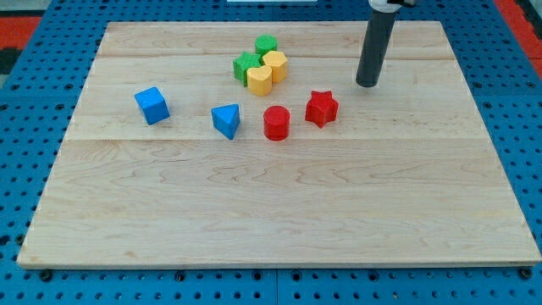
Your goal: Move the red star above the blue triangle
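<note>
Red star: the red star (322, 108) sits flat on the wooden board (254, 220), right of centre and nearer the board's far edge than its near edge, touching nothing.
Blue triangle: the blue triangle (226, 120) lies to the view's left of the star, near the board's middle, with the red cylinder (276, 122) between the two.
Tip: my tip (367, 84) rests on the board up and to the view's right of the star, near it but apart from it; a bare rod has nothing to open or close, and it holds nothing.
Handling: the star looks like a small, light, rigid block, likely to slide easily on smooth wood and hard to damage.
Contact point: I judge the push belongs low on the star's right-hand side, square to a notch between two points; a push on a single point would probably spin it.
Route: the spot above the triangle lies toward the far-left, just below the cluster, so the star can pass between the cluster and the cylinder.
Hazard: the yellow blocks (268, 73) and green blocks (254, 56) crowd the far edge's middle, and a wide path may knock them.
Bystander: the blue cube (152, 105) stands toward the left edge, well clear.
</note>
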You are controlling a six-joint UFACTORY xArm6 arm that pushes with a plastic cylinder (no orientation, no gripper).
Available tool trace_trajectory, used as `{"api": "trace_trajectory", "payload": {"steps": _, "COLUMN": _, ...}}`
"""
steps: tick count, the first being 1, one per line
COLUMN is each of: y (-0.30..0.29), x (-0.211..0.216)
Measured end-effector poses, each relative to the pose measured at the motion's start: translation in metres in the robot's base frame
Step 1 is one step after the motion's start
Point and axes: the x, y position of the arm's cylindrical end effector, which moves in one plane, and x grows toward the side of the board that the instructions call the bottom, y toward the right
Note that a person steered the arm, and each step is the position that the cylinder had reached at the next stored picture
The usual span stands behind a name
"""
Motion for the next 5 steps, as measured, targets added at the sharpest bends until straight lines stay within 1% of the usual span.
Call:
{"api": "trace_trajectory", "payload": {"steps": 1, "y": 0.0, "x": 0.03}}
{"api": "trace_trajectory", "payload": {"steps": 2, "y": -0.041, "x": 0.063}}
{"api": "trace_trajectory", "payload": {"steps": 3, "y": -0.133, "x": 0.085}}
{"api": "trace_trajectory", "payload": {"steps": 4, "y": -0.104, "x": 0.084}}
{"api": "trace_trajectory", "payload": {"steps": 5, "y": -0.096, "x": 0.072}}
